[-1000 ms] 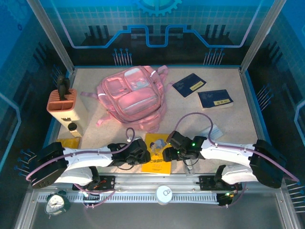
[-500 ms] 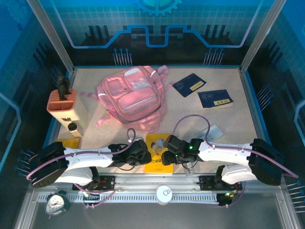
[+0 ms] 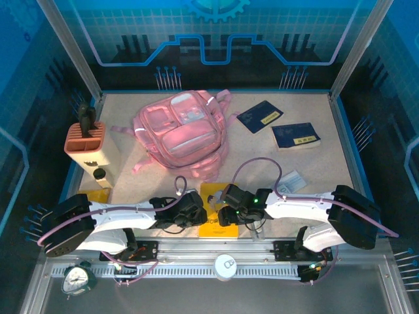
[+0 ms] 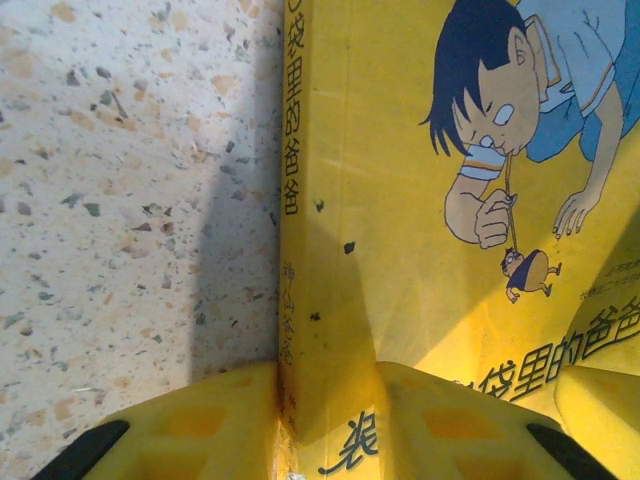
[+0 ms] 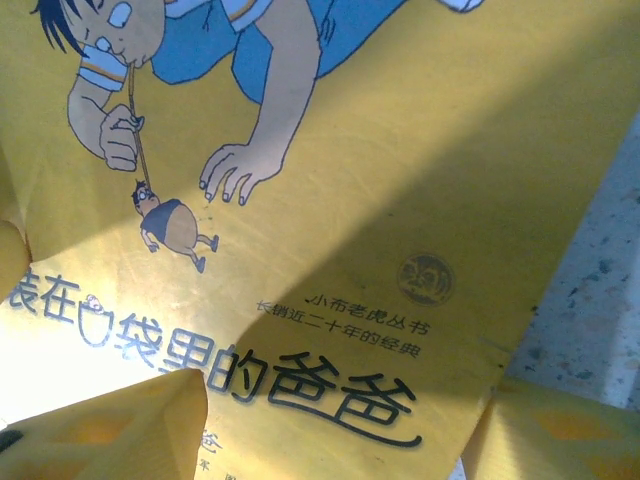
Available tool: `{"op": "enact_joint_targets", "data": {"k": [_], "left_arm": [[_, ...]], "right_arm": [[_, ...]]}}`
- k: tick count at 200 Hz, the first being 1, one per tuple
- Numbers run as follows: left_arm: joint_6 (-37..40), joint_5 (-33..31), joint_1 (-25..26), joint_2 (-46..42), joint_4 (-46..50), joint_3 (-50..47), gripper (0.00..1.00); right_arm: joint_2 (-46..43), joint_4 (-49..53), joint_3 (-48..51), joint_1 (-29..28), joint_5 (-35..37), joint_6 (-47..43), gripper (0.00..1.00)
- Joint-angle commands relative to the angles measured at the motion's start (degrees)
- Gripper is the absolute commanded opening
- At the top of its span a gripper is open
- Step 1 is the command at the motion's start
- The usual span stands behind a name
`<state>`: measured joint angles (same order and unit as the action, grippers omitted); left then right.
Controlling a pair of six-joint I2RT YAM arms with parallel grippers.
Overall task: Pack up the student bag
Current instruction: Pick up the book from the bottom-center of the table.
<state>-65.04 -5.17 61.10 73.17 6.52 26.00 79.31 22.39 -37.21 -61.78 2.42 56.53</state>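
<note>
One student bag (image 3: 183, 131): we are seeing it lying pink and flat on the table (image 3: 321, 176), well ahead of both grippers, a little nearer the left one.
Yellow book (image 4: 400, 200): it is lying flat right under both sets of fingers.
Left gripper (image 4: 327, 380): we are finding it straddling the book's spine edge, jaws narrow but apart, one finger over the table, one over the cover.
Right gripper (image 5: 345, 395): it is hanging over the cover's title, jaws wide, gripping nothing.
Pen holder (image 3: 85, 144): it is standing ahead and left of the left gripper.
Booklets: the far blue booklet (image 3: 259, 116) and the near blue booklet (image 3: 296, 136) are lying side by side, ahead and right of the right gripper.
</note>
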Motion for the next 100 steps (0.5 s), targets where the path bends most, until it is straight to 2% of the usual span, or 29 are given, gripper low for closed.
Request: {"op": "enact_joint_targets", "data": {"k": [1,66,100], "left_arm": [[0.3,1.4,0.4,2.4,-2.2,1.4,0.3],[0.6,2.2,0.4,5.0,-2.9,2.3,0.28],[0.9,1.3,0.3,5.0,-0.2,3.5,0.27]], "right_arm": [[-1.8,-3.1,-0.9,0.7,-3.1,-1.0,0.64],[-6.7,-6.6,3.1,2.7,-6.1,-0.9,0.57],[-8.1,-8.0,4.2,4.3,-8.6,-1.1,0.5]]}}
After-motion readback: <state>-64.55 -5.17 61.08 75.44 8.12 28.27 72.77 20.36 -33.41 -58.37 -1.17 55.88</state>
